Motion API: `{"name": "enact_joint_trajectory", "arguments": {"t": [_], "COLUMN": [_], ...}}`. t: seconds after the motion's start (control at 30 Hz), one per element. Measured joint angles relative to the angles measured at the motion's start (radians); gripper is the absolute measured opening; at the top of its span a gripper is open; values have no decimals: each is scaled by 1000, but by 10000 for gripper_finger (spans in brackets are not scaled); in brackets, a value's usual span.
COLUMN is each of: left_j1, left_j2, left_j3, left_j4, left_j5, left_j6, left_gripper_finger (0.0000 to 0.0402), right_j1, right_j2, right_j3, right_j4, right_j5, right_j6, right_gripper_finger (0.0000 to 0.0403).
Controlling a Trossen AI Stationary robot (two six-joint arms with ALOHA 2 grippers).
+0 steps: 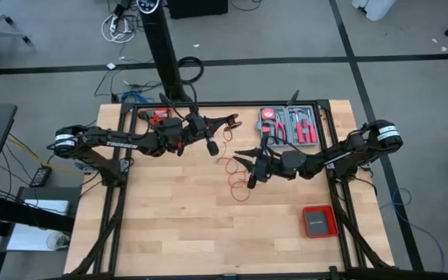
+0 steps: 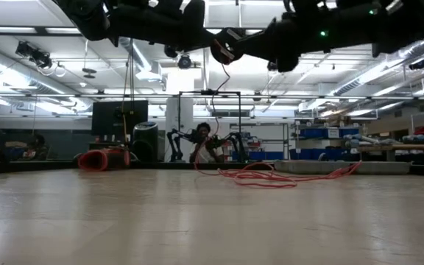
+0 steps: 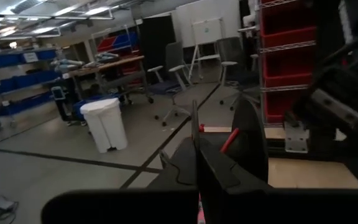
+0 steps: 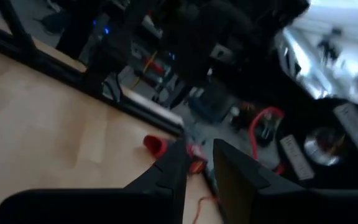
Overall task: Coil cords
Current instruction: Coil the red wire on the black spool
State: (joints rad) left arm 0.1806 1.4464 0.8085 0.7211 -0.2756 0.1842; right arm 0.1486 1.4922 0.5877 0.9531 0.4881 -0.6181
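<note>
The cord, thin and red, lies in loose loops on the wooden table (image 1: 162, 218) just right of its middle (image 1: 238, 180), and shows as a tangle in the low view (image 2: 271, 177). One strand (image 2: 222, 77) rises from it to the left one of the grippers, which stand level above the table. My left gripper (image 1: 234, 120) reaches in from the left, toward the far edge, and is shut with red cord at its fingers (image 3: 219, 146). My right gripper (image 1: 239, 155) reaches in from the right, just nearer than the left one, with nothing between its fingers (image 4: 196, 165). My left gripper pinches a short piece of the cord (image 3: 229, 139) between its two fingers, which lie level and come from the table's left. Which part of the cord this is I cannot tell. My right gripper has nothing between its two fingers, which lie level and come from the table's right. The cord hangs slack below the left gripper down to the loops on the table.
An open tool case (image 1: 290, 124) lies at the far right, and a flat red square box (image 1: 317, 220) at the near right. A red-and-black drill (image 1: 159, 117) lies at the far edge behind my left arm. The near left of the tabletop is bare wood.
</note>
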Motion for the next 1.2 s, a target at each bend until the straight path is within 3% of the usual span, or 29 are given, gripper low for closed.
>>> {"name": "enact_joint_trajectory", "arguments": {"t": [0.1, 0.27, 0.83, 1.07, 1.2], "left_j1": [0, -5, -6, -6, -6], "left_j2": [0, 0, 0, 0, 0], "left_j3": [0, 0, 0, 0, 0], "left_j4": [24, 39, 34, 39, 78], "left_j5": [-13, -15, 0, 55, 126], "left_j6": [-10, -10, -46, -56, 12], "left_gripper_finger": [0, 0, 0, 0, 0], "right_j1": [-14, -13, 46, 37, 19], "right_j2": [0, 0, 0, 0, 0], "right_j3": [57, 136, 144, 144, 144], "right_j4": [-113, -229, -188, -195, -213], "right_j5": [73, 199, 220, 241, 243], "right_j6": [82, 57, 92, 352, 458], "right_gripper_finger": [79, 80, 79, 80, 80]}}
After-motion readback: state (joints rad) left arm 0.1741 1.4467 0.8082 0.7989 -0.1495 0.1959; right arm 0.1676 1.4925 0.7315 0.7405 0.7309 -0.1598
